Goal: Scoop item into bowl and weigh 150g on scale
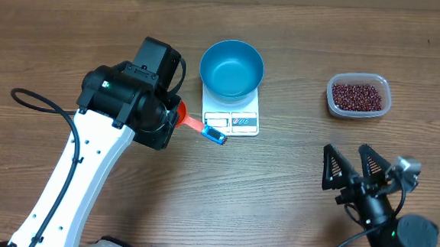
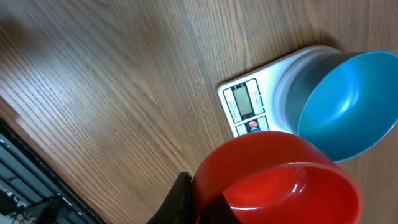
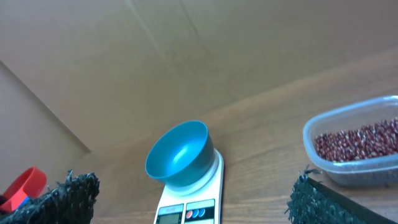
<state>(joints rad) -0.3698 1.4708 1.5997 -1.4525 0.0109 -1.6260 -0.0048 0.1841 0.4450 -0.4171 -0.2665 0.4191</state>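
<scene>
Left gripper (image 2: pixel 189 204): we see it clamped on the red scoop (image 2: pixel 280 177).
Right gripper (image 1: pixel 347 158): we see it spread wide.
Bowl (image 1: pixel 232 67): on the scale (image 1: pixel 231 121).
Beans (image 1: pixel 356 95): in the clear tub (image 1: pixel 357 113).

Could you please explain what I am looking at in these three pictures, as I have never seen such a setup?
These are two robot arms at a wooden table. One picture looks down from above. The other two come from small cameras on each arm's wrist, so that arm's own fingers show at the bottom edge. On the table, an empty blue bowl stands on a white kitchen scale, and a clear tub off to the right holds dark red beans. The left gripper is shut on an empty red scoop beside the scale. The right gripper is open and holds nothing.
</scene>
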